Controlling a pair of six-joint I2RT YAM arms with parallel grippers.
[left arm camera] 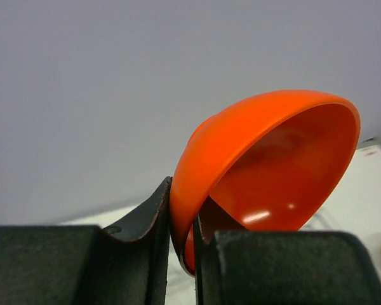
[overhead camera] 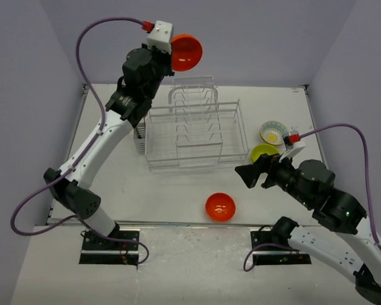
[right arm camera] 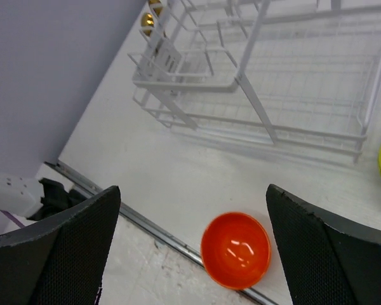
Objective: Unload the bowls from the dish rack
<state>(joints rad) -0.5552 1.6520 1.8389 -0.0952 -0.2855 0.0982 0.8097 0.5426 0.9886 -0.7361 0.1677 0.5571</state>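
Observation:
My left gripper (overhead camera: 170, 56) is raised high above the far left of the white wire dish rack (overhead camera: 193, 133) and is shut on the rim of an orange-red bowl (overhead camera: 185, 52), held on edge; in the left wrist view the bowl (left arm camera: 267, 165) is pinched at its wall by my left gripper (left arm camera: 183, 248). A second orange-red bowl (overhead camera: 220, 206) sits upright near the table's front edge. My right gripper (overhead camera: 247, 173) is open and empty, hovering to the right of that bowl (right arm camera: 235, 250), right of the rack's front corner. A lime-green bowl (overhead camera: 264, 152) and a pale bowl with a yellow centre (overhead camera: 273, 133) sit right of the rack.
The rack (right arm camera: 260, 76) has upright divider loops and a small side basket with gold spoons (right arm camera: 150, 19) at its left end. The table's front edge has a metal rail (right arm camera: 152, 232). Purple walls close in on three sides.

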